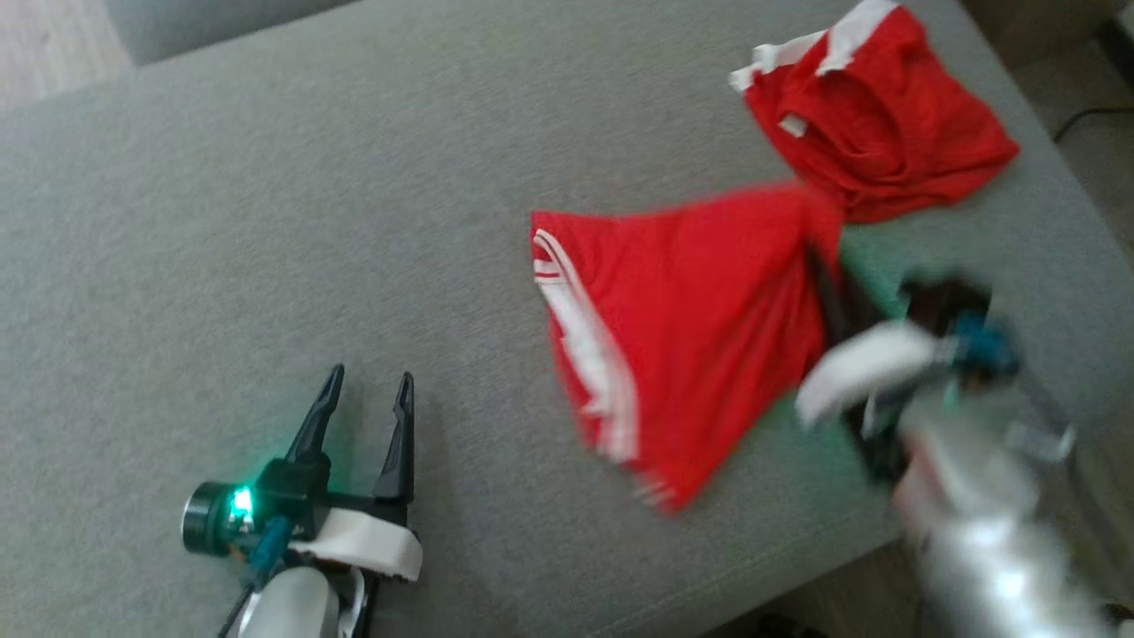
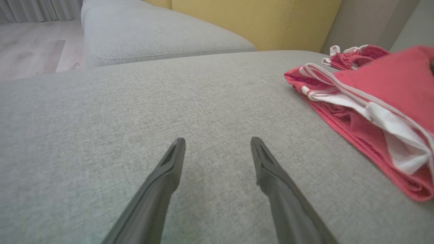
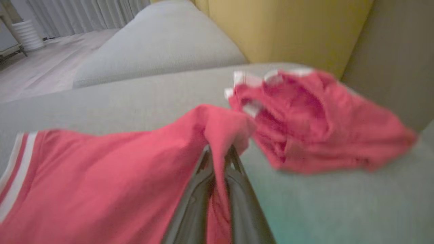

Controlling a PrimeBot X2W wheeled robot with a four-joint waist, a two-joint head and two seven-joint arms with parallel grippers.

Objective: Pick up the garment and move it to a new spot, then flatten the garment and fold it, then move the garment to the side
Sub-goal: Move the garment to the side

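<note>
**A:** From the head view, where is the cloth?

**B:** The red garment with white stripes (image 1: 691, 319) lies on the right half of the broad grey fabric seat cushion (image 1: 266, 221), with a striped edge facing left. A crumpled red-and-white heap (image 1: 877, 124) touches its far corner; I cannot tell whether that is a separate piece.

**A:** And the arms?

**B:** The left gripper (image 1: 370, 379) sits low at the left over bare cushion, well apart from the cloth, its two dark fingers spread wide. The right gripper (image 1: 826, 270) is blurred, at the garment's right edge.

**A:** What about the left wrist view?

**B:** The left gripper (image 2: 217, 140) shows the same wide fingers with nothing between them, above the seat cushion (image 2: 101, 118). The garment (image 2: 373, 112) is off to the right, folded layers and white trim showing. Behind are a second grey cushion (image 2: 152, 34), a yellow backrest (image 2: 254, 20) and pale wooden floor (image 2: 30, 51).

**A:** And the right wrist view?

**B:** The right gripper (image 3: 219, 150) has its fingers nearly together, pinching a raised fold of the garment (image 3: 101, 176). The flat striped part spreads left; the heap (image 3: 315, 125) lies just beyond, on the cushion (image 3: 118, 105), before the backrest (image 3: 271, 27).
</note>
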